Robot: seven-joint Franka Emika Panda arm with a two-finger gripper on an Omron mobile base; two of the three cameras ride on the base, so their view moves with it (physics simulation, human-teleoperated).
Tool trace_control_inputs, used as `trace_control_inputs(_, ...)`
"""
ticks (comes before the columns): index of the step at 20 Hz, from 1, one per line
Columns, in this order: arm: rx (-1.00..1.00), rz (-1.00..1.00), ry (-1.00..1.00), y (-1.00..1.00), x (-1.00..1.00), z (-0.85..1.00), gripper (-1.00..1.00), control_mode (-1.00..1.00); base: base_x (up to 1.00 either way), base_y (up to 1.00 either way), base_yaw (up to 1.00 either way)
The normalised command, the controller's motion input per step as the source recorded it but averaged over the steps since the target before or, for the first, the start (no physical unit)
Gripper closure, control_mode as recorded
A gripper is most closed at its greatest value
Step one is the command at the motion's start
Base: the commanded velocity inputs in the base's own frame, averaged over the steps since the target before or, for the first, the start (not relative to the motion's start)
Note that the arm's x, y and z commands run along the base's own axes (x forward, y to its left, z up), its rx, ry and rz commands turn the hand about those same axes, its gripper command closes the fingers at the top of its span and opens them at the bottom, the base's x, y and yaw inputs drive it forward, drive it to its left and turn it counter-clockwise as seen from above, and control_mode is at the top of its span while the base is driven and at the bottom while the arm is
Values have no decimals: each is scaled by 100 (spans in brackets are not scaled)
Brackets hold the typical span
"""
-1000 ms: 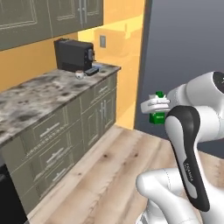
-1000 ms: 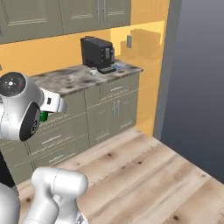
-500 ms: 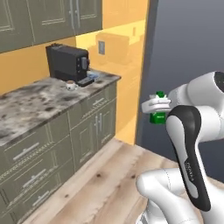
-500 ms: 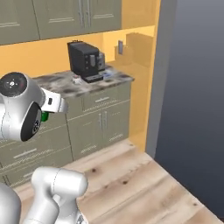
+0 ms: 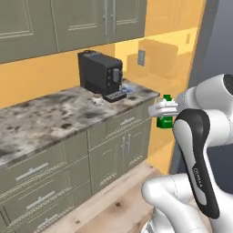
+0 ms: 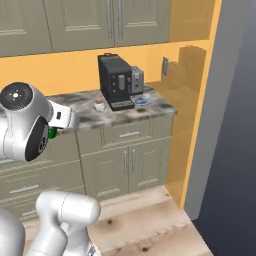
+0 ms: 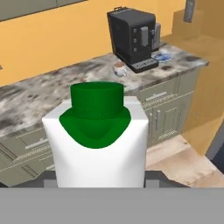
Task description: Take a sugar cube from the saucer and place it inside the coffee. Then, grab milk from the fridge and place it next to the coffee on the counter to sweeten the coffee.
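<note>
Milk base cut by hand view's bottom; gripper fingers hidden. Coffee contents too small; saucer pattern blurred.

left base view: behind-left of arm, facing the tabletop obliquely, mid-range | right base view: behind-right, facing it more squarely, farther | hand view: close behind the milk, looking over it | shared: coffee machine, coffee, saucer

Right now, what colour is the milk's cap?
Green, over a white body; the milk shows best in the hand view.
</note>
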Motion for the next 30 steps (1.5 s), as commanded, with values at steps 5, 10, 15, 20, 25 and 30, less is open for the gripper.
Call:
trace_control_inputs(5, 0, 0, 0, 0, 0, 0, 100, 100, 100, -44, 51)
trace_control_inputs(10, 0, 0, 0, 0, 0, 0, 100, 100, 99, -63, 55)
trace_control_inputs(15, 0, 0, 0, 0, 0, 0, 100, 100, 67, -29, 30)
trace_control_inputs(20, 0, 0, 0, 0, 0, 0, 100, 100, 51, -6, 13)
trace_control_inputs(25, -2, -6, 0, 12, 0, -1, 100, -100, 10, 1, 3)
trace_control_inputs(30, -6, -40, 4, 79, 0, -42, 100, -100, 0, 0, 0)
